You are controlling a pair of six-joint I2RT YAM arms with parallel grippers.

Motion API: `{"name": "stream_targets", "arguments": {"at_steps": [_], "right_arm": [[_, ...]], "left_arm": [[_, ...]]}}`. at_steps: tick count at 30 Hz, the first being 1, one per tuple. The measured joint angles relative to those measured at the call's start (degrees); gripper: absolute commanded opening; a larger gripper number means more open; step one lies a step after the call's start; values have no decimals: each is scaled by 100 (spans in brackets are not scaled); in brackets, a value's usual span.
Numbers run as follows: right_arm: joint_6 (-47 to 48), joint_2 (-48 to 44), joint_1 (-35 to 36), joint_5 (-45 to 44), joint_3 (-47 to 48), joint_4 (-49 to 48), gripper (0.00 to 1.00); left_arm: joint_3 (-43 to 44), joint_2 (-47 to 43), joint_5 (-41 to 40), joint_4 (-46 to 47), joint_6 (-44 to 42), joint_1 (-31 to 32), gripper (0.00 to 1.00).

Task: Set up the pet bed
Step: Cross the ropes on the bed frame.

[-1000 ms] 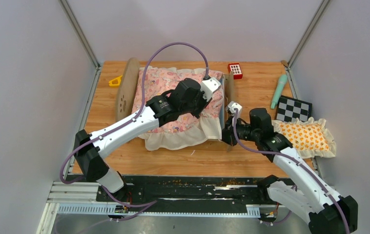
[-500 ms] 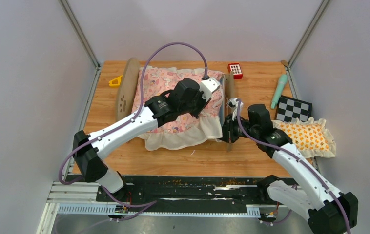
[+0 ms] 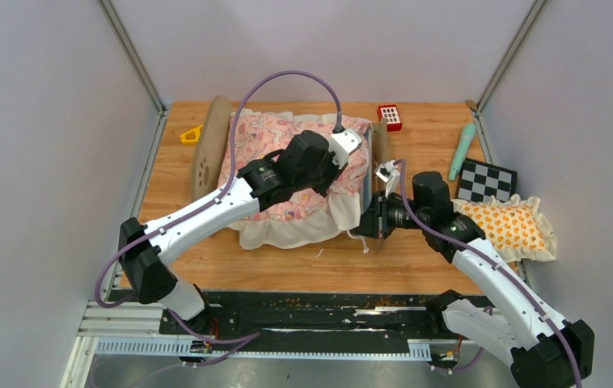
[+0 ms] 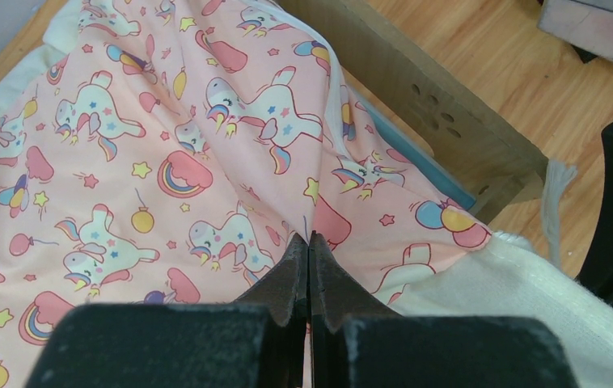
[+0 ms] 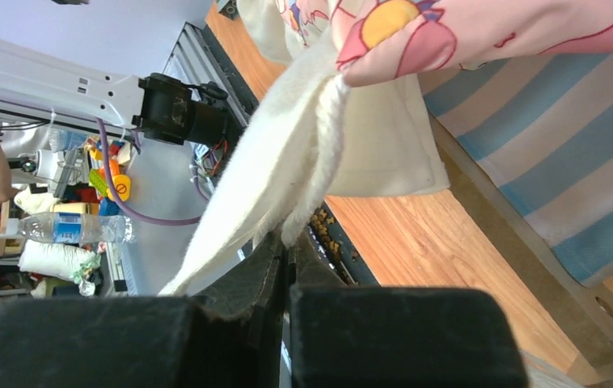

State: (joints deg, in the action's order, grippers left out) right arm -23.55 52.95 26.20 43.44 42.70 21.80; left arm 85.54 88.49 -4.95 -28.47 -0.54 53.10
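1. The right claw (image 5: 287,242) has slid left in the last second. It is now at the quilt's near right corner, clenched on the white ruffle (image 5: 295,153), which it holds up off the table (image 3: 424,267).
2. The left claw (image 4: 309,246) has stayed put, pinched shut on a fold of the pink quilt (image 4: 166,162).
3. My reading: with two holds on it, the quilt can be drawn straight over the striped mattress (image 5: 562,153) — the spreading looks unfinished.
4. The bed frame (image 3: 210,149) lies mid-table with its headboard to the left; the pillow (image 3: 507,226) is well apart on the right.
5. No brand or writing can be read — the bottle (image 5: 69,229) label is too small.
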Motion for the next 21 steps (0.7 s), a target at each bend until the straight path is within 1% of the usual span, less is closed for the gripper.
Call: {"name": "stream_targets", "arguments": {"at_steps": [3,11,13,16,21], "right_arm": [[-96,-50,0,76,0,-48,0],[-592,-42,0,726,-72,-660,0],[-592,-42,0,717,-72,-656,0],[-382,-33,0,315,-61,-407,0],[254,-26,0,-1196,131,446,0]], "left_arm": [[0,0,2,-2,0,0,0],[0,0,0,-7,0,-2,0],[0,0,0,-7,0,-2,0],[0,0,2,-7,2,-2,0],[-11,0,2,-4,2,-2,0]]}}
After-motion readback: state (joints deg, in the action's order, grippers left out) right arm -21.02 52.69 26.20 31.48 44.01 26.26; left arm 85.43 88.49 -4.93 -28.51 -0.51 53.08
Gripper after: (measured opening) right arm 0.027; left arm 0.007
